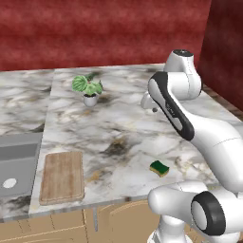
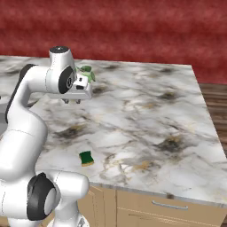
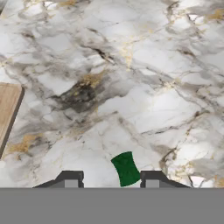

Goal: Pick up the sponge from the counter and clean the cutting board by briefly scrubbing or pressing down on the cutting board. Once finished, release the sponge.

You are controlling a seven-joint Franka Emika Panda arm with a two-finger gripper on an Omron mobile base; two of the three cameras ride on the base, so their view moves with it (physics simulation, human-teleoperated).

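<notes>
The small rectangular sponge with a dark green top and yellow underside [image 1: 159, 168] is lying untouched on the white-and-grey marble-patterned bench [image 1: 128, 123] near its front edge, while the white arm's fingers [image 3: 110, 179] are hanging high above, drawn in narrow and pinching nothing. In the hand view the sponge is sitting at about 6 o'clock, between the fingertips. Descending this narrow, the fingers are risking knocking it off the edge, and the flat light-brown wooden cutting board [image 1: 62, 176] is lying well apart at 9 o'clock.

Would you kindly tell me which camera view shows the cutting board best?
The left base view: the whole cutting board lies flat beside the sink. The hand view catches one cropped corner at its left edge.
</notes>
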